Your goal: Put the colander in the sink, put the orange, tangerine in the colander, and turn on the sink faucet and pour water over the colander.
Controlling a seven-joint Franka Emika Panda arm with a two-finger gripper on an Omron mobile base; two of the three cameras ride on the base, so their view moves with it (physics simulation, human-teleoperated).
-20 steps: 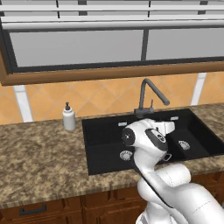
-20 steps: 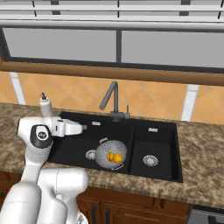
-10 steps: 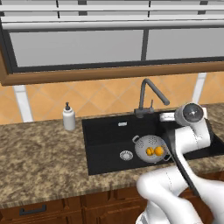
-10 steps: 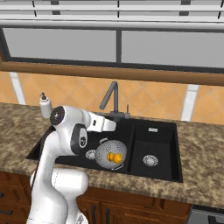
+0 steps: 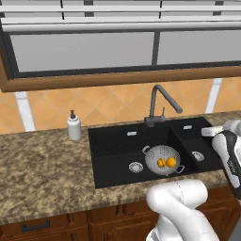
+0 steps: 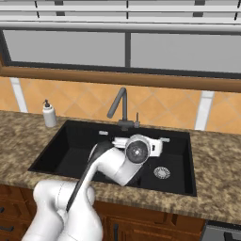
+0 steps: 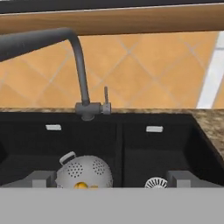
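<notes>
The black double-basin sink holds the grey colander in its left basin, beside the drain. Two orange fruits, the orange and the tangerine, lie side by side in it; I cannot tell which is which. The dark gooseneck sink faucet rises behind the divider, its spout reaching right. No water runs from it. In the hand view my gripper is open, its fingertips wide apart with nothing between them. It faces the faucet and its lever, with the colander low and left.
A white soap pump bottle stands on the granite counter left of the sink. A round steel drain sits in the right basin. My arm stretches across the sink front in the right base view and covers the colander there.
My arm has swung from the left side of the sink toward its right, uncovering the colander in the left base view. The gripper stayed open. The colander and fruits have not moved.
</notes>
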